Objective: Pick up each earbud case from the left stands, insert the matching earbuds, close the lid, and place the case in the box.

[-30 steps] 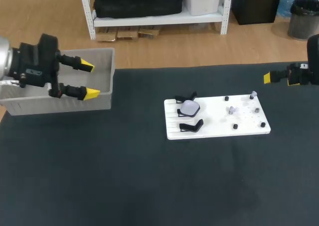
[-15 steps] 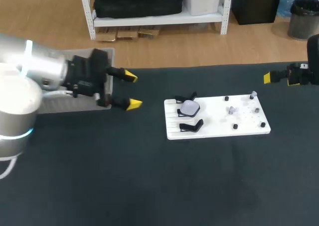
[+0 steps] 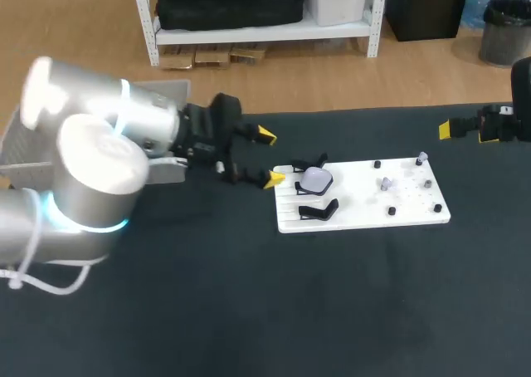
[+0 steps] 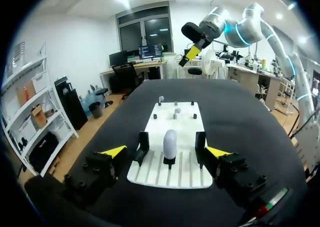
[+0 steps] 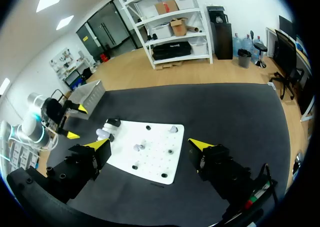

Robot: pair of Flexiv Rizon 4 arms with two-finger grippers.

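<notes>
Around: we see a white board [image 3: 365, 204] on the dark table [image 3: 249, 302], with black stands [image 3: 319, 211] on its left part and small pegs [image 3: 391, 212] on its right part.
Case: we mark one pale earbud case [image 3: 315, 178] upright on the middle stand; the stands on either side are empty.
Small parts: pale bits [image 3: 386, 183] sit among the pegs, too small for us to tell what they are.
In the way: our left arm [image 3: 91, 169] covers most of the box [image 3: 170, 89] in the head view.
Box: grey, at the table's far left, well apart from the board; we cannot see inside.
Left gripper [image 3: 270, 156]: released, fingers apart, just beside the board's left edge; the case is ahead of it, untouched.
Right gripper [image 5: 150, 144]: released, fingers spread, holding nothing, at the table's far right, well apart from the board.
</notes>
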